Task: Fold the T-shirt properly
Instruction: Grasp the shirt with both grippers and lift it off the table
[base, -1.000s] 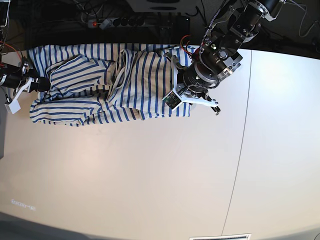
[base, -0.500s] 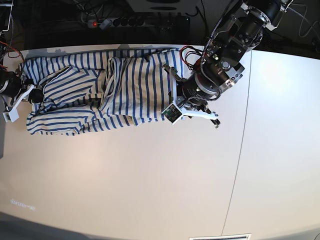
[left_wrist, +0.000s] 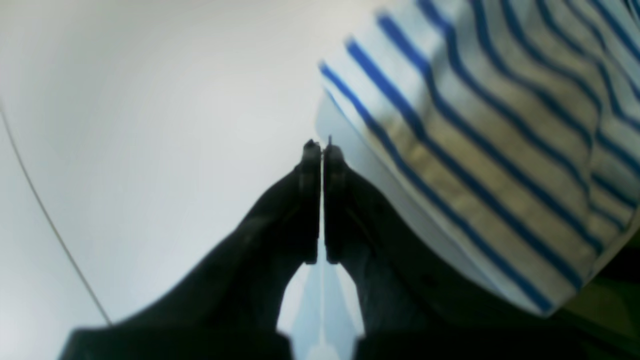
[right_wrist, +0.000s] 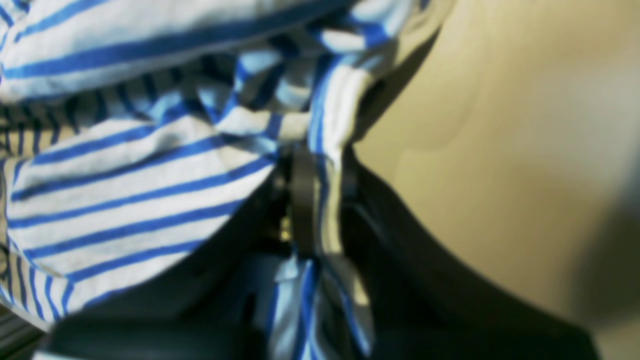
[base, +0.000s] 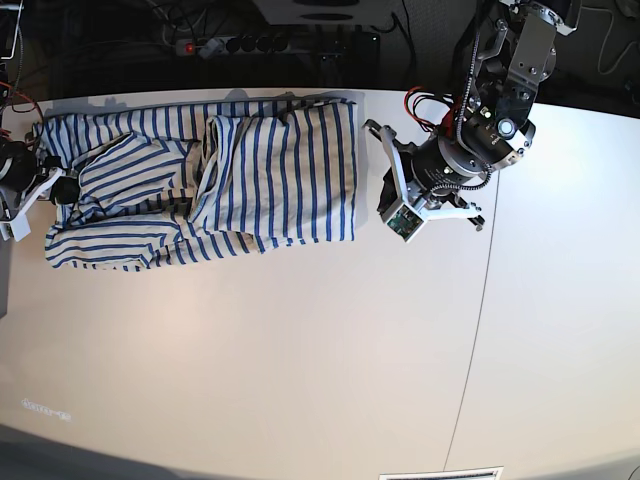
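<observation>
L pincer (base: 372, 172) moved off T-shirt (base: 270, 170), shut empty | R pincer (right_wrist: 320, 200) clamps shirt, wrist cam only

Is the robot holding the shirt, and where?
The right gripper pinches a bunched edge of the shirt. The left gripper is shut, holding nothing.

We see the T-shirt (base: 200, 180), white with thin blue stripes, lying rumpled along the far edge of the table, its right half spread fairly flat with a straight edge, its left half bunched into folds and creases, one fold overlapping at the middle
</observation>
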